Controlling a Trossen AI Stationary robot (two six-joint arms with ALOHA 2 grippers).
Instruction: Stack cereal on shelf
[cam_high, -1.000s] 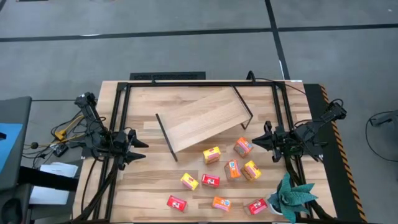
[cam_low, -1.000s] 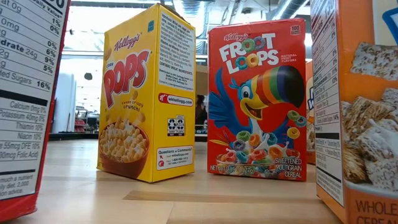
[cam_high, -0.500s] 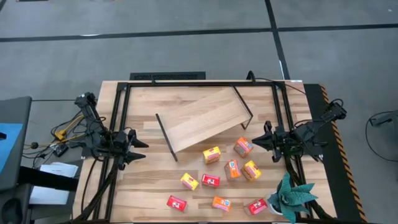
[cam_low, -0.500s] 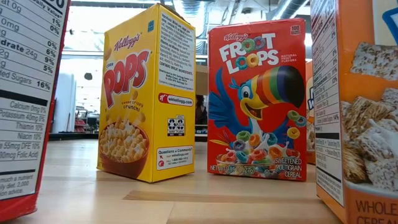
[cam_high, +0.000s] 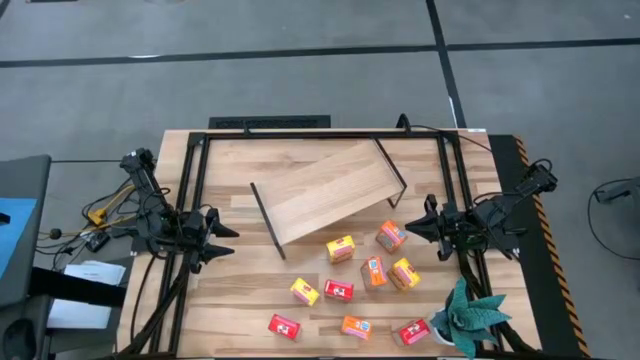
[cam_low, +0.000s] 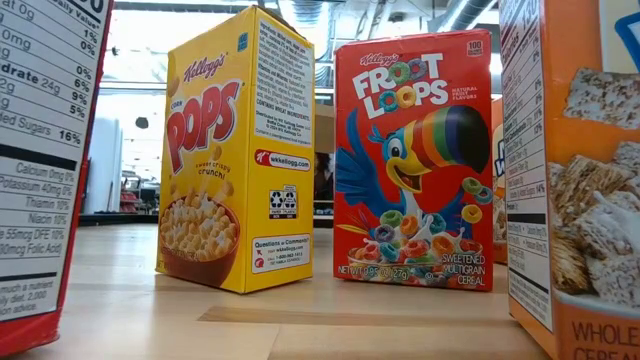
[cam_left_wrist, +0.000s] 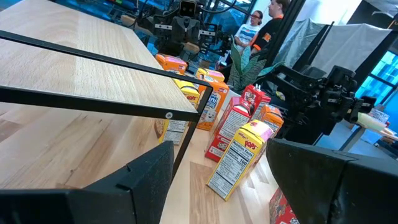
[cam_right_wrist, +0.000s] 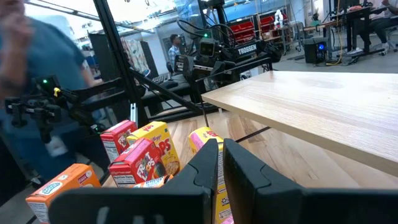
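Both arms are waiting apart: left gripper (cam_high: 222, 240) gaping, right gripper (cam_high: 418, 226) clenched empty. Probably 9 cereal boxes (cam_high: 340, 248) are needing upright grasps before reaching the shelf (cam_high: 325, 190).

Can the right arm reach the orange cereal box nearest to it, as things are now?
Probably yes. The right gripper rests at the table's right side, fingers shut, and the orange cereal box stands close beside it with nothing between them. It must open first.

In the low view, the yellow cereal box (cam_low: 235, 150) reads "Kellogg's Corn POPS". The red cereal box (cam_low: 413, 160) beside it reads "Kellogg's FROOT LOOPS, sweetened multigrain cereal". The orange box (cam_low: 575, 180) at the right edge shows "WHOLE". The right wrist view shows "TROSSEN" on the far arm (cam_right_wrist: 245, 51).
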